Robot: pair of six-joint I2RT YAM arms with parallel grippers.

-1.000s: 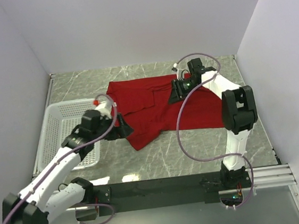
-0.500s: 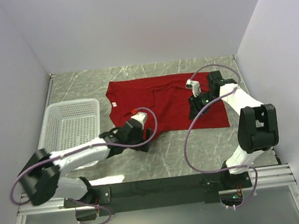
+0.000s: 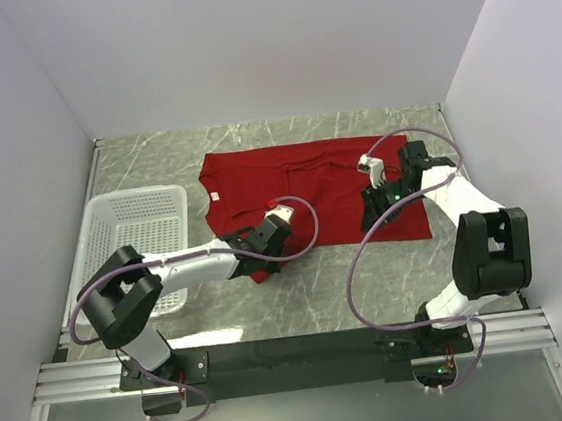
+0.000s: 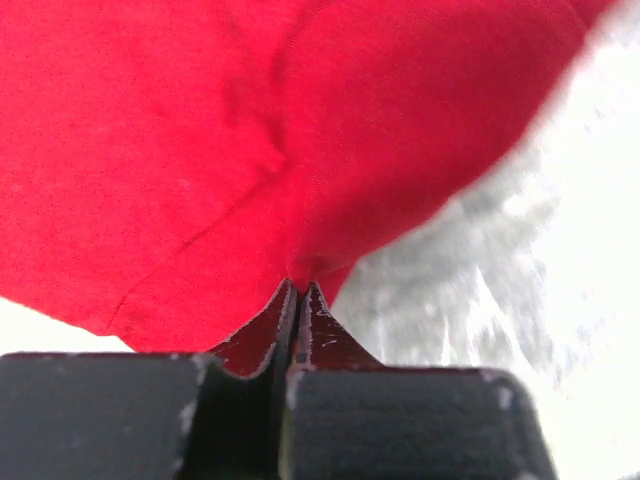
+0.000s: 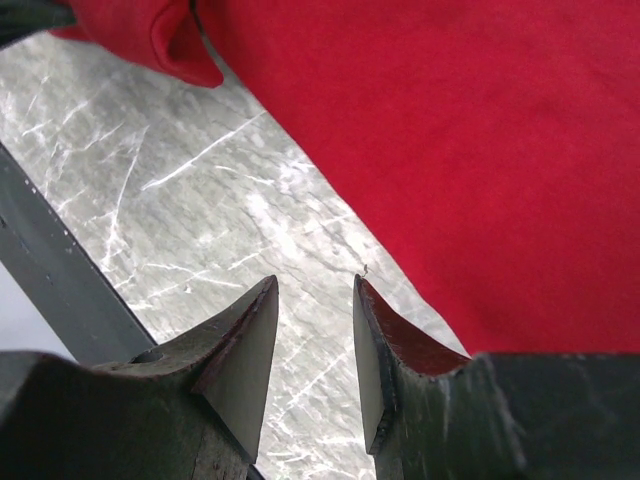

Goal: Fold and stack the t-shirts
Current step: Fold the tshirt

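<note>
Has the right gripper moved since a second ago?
Yes. The right gripper has shifted rightward and toward the near edge of the table, and is now open above the red t-shirt near its hem.

There is one red t-shirt (image 3: pixel 308 182) on one table (image 3: pixel 154 153). One white mesh basket (image 3: pixel 133 194) sits left of the t-shirt. Two arms reach the t-shirt: a left arm (image 3: pixel 197 268) and a right arm (image 3: pixel 460 192).

T-shirt (image 3: pixel 307 173): plain deep red, white neck tag (image 3: pixel 215 194). Counter (image 3: pixel 320 297): grey marble, white veins. Basket (image 3: pixel 129 194): white mesh. Walls (image 3: pixel 243 43): plain white.
</note>
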